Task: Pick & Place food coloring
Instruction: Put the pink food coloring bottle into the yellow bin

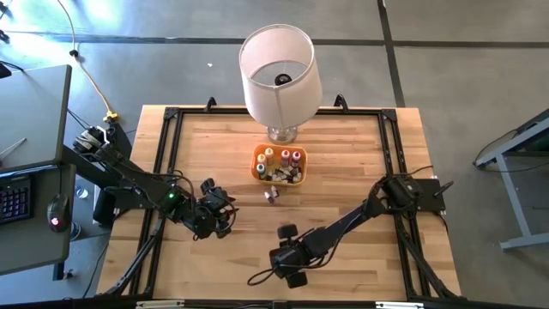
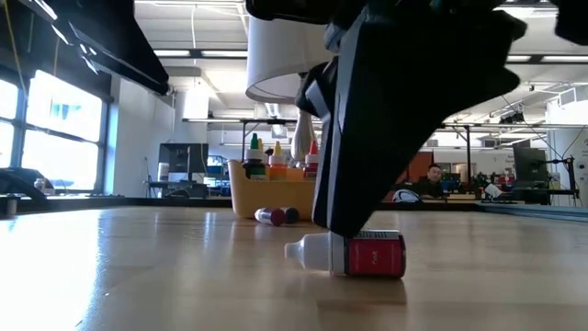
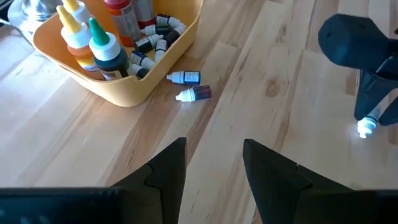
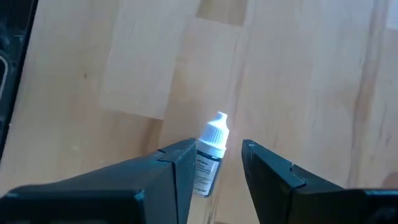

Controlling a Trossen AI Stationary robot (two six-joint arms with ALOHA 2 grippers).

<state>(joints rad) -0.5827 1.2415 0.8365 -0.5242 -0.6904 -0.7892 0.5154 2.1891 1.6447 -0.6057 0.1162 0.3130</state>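
High view: light butcher-block table (image 1: pixel 343 163) with a black frame round its edge, standing on a grey concrete floor; a desk with a keyboard and mouse at the left margin. A white lampshade (image 1: pixel 278 67) on a glass base sits at the table's far middle, and just in front of it the orange tray (image 1: pixel 257 172) holds upright food coloring bottles (image 1: pixel 282 159). Two loose bottles (image 1: pixel 272 195) lie on the wood just beside the tray's near edge. Left gripper (image 1: pixel 225 209) sits left of centre, right gripper (image 1: pixel 287 233) near the middle front, well apart from the tray. Low view: wood surface runs level into a large workshop with windows at left, monitors, and a seated person in the far background. A red-labelled bottle (image 2: pixel 354 254) with white cap lies on its side on the table; the dark bulk of the right arm comes down directly over it, touching or just above, cannot tell which. Left wrist view: fingers (image 3: pixel 168 171) stand apart with nothing between them, pointed toward the tray and the two loose bottles beside it. Right wrist view: the jaws stand apart either side of the lying bottle (image 4: pixel 211 149), whose body sits between them, cap pointing outward; not clamped.
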